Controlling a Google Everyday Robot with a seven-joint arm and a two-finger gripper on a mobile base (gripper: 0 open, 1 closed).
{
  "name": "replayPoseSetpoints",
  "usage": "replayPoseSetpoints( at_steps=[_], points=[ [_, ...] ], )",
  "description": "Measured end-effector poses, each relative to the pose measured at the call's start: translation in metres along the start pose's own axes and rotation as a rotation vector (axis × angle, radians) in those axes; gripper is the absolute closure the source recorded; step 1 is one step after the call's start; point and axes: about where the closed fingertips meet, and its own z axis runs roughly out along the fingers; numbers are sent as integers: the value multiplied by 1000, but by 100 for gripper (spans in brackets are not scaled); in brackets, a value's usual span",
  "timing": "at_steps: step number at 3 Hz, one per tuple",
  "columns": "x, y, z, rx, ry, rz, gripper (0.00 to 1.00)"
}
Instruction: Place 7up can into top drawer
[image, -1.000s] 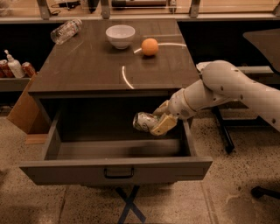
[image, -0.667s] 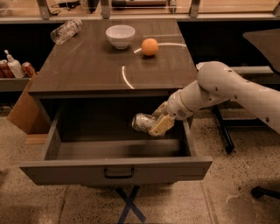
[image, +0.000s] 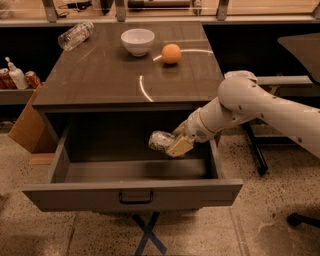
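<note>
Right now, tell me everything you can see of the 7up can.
The 7up can is small, made of pale silvery metal and evenly cylindrical; its markings cannot be read. It lies sideways, one end pointing left, being released at its right part by the gripper. It is within the open top drawer, right of centre. Whether it touches the drawer floor is unclear.

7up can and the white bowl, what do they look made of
7up can: thin metal, likely aluminium; silvery glint and rounded side, being released by the gripper over the open top drawer. The white bowl: probably glazed ceramic, though plastic is possible; smooth, glossy white.
</note>
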Motion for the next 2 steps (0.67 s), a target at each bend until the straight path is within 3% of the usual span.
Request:
replayPoseSetpoints(
  at_steps=[1,2],
  points=[
    [0,5,5,-4,1,13,11],
    [0,9,2,3,-3,19,0]
  ],
)
